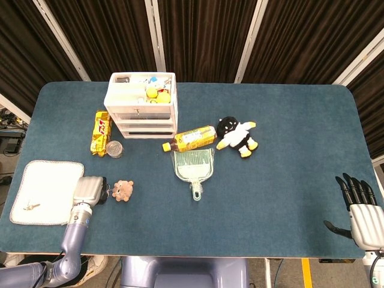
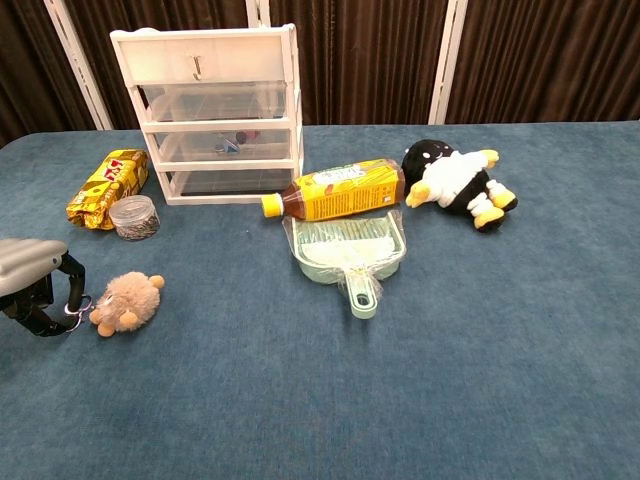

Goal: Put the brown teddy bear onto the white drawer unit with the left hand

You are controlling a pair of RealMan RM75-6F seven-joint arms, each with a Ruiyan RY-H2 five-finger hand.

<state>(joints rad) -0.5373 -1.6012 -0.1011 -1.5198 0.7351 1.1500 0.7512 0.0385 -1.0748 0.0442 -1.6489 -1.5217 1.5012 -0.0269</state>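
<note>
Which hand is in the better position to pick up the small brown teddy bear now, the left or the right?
Left. The left hand sits right beside the brown teddy bear, fingers pointing toward it. The right hand hovers at the opposite near corner of the table, far away.

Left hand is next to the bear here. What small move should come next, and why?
Probably lift the left hand with the bear. Its fingertips sit at the bear's side, by its key ring, and the bear lies on the table, already held by the ring, far from the drawer unit.
</note>
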